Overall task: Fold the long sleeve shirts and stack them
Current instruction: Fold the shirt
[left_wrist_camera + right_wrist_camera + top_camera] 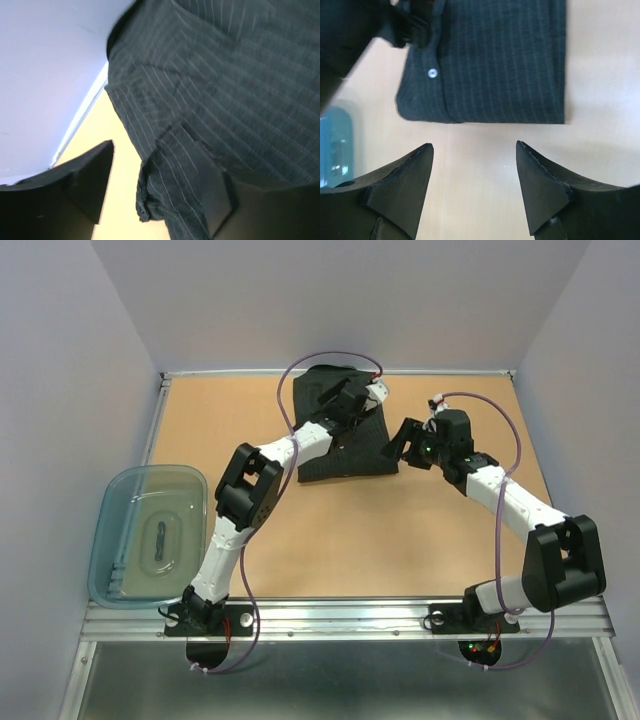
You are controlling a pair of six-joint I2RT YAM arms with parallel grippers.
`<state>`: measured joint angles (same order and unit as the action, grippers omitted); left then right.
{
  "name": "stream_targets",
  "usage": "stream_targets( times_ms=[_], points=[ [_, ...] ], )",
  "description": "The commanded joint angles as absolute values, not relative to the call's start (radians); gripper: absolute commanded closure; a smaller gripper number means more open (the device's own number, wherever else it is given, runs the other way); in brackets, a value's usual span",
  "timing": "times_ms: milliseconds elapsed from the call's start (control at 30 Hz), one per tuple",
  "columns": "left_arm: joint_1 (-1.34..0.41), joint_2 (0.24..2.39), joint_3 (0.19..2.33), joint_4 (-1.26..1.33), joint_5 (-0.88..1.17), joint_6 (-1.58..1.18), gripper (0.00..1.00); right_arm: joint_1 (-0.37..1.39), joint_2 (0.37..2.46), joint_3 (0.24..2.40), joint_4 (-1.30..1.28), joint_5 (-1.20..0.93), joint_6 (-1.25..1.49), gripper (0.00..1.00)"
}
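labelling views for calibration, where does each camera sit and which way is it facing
Top external: above and behind the bases, looking down on the table, folded shirt and tub; both arms show.
Left wrist: on the left arm, close over the shirt's edge; its jaws stand apart at the bottom.
Right wrist: on the right arm, facing the shirt's folded edge; its jaws open over bare table.
Shared: both wrist views see the pinstriped shirt.

shirt [340, 462]: left arm [300, 445] crosses it, far half covered.
shirt, left wrist view: runs off top and right edges.
tub [334, 145]: blue blur, cut by left edge.
left arm, right wrist view: dark smear, top-left corner.
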<state>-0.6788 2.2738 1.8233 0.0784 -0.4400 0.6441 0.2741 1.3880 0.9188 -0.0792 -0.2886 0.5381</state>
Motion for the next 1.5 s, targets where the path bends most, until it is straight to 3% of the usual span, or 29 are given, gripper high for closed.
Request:
stream_targets(
  times_ms=[0,67,300,467,833,1133,1467],
  points=[
    [-0.678,2.137,1.887,0.179,-0.462,0.487,0.11,0.261,1.434,0.992,-0.074,-0.176,0.468,0.29],
    [-0.68,2.083,1.893,0.144,-0.474,0.378,0.02,0.249,1.511,1.038,-0.074,-0.17,0.427,0.32],
    [-0.562,1.901,1.772,-0.072,-0.332,-0.054,0.01,0.238,1.785,1.353,-0.069,-0.204,0.325,0.42],
    [-0.448,1.836,1.564,-0.063,-0.192,-0.149,0.01,0.224,1.962,1.584,-0.067,-0.248,0.285,0.45],
    [-0.333,1.942,1.483,-0.005,0.03,-0.242,0.06,0.219,2.221,1.813,-0.066,-0.278,0.222,0.45],
    [-0.327,1.98,1.39,0.074,0.149,-0.311,0.07,0.219,2.203,1.622,-0.046,-0.291,0.279,0.44],
    [-0.337,1.91,1.146,0.167,0.281,-0.466,0.08,0.235,2.013,1.201,0.041,-0.291,0.457,0.44]
  ],
)
